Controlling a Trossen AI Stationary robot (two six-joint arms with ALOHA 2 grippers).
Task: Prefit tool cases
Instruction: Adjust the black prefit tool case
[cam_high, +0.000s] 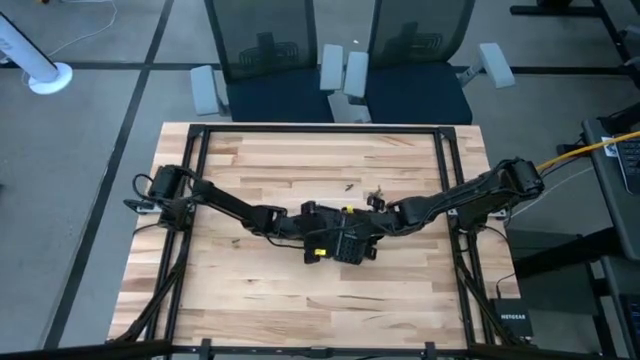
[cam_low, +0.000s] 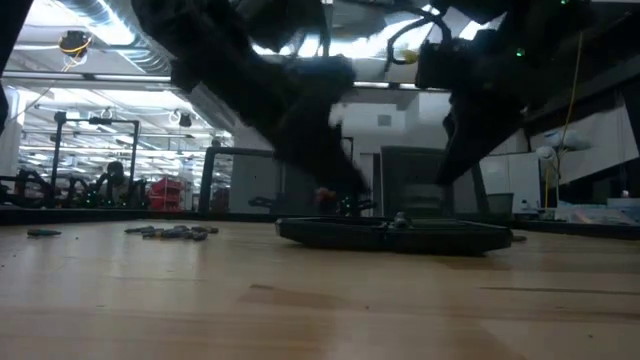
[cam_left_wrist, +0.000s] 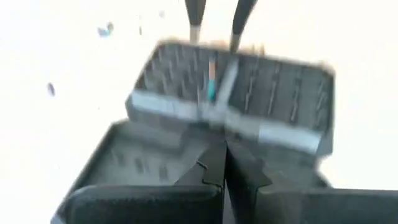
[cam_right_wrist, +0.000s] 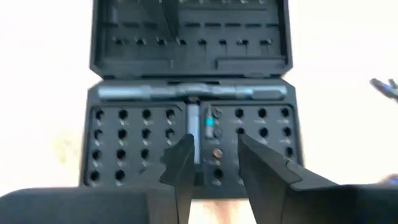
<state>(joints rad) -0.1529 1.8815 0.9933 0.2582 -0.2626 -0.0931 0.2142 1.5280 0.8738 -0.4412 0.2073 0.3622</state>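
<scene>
Black plastic tool case (cam_right_wrist: 189, 93) lies opened flat at the middle of the wooden counter (cam_high: 300, 300), both halves showing slot grids. Both arms meet over it: the left pincer (cam_left_wrist: 222, 165) hovers above with fingers pressed together, the right pincer (cam_right_wrist: 211, 158) has its fingers spread over the slotted half. Loose bits (cam_low: 170, 232) lie scattered nearby

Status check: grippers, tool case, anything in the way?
Left gripper shut, right gripper open, both over tool case. Case open flat mid-table. Loose bits lie apart.
</scene>
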